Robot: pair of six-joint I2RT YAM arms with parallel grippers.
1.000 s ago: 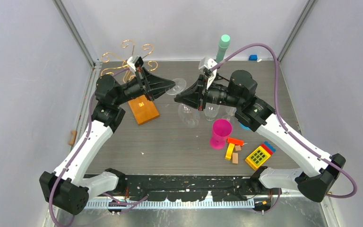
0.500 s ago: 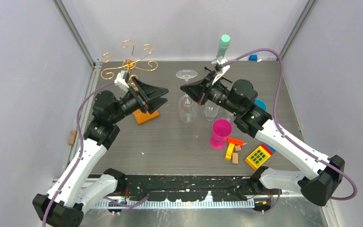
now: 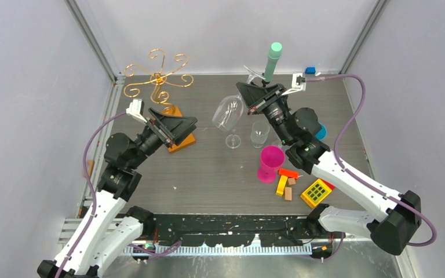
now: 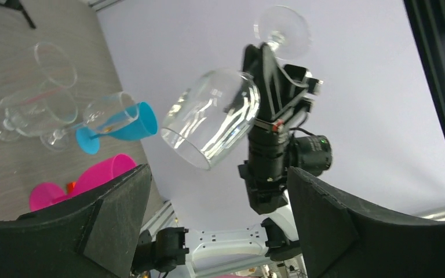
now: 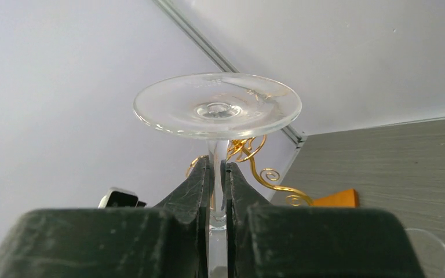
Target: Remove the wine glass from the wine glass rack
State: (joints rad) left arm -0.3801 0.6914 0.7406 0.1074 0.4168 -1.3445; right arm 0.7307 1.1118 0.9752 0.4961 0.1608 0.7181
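Overhead view of a grey table with two robot arms. The right claw [image 5: 218, 174] is closed tightly on the thin stem of the wine glass [image 3: 229, 113], just under its round foot. The right wrist view shows both black fingers [image 5: 200, 179] pinching the stem with no gap. The left claw [image 3: 182, 127] stands wide open and holds nothing.

The wine glass hangs in the air near the middle of the table, not touching the wine glass rack [image 3: 158, 78]. The gold wire rack sits at about 10 o'clock on the table, and the glass lies well apart from it, toward 3 o'clock of the rack.

The glass's long axis is tilted. Its foot points toward 1 o'clock, by the right claw, and its bowl hangs toward 7 o'clock with the open mouth facing down and left. The left wrist view confirms this: foot high, bowl low, mouth angled toward the table.

The left claw hovers over the rack's orange base, at about 9 o'clock of the bowl, so the right arm alone controls the glass. Another clear glass [image 3: 233, 142] stands on the table just below the bowl, and a pink cup [image 3: 270, 163] sits at about 5 o'clock of it. Setting the held glass down will likely mean turning that axis and steering clear of both.
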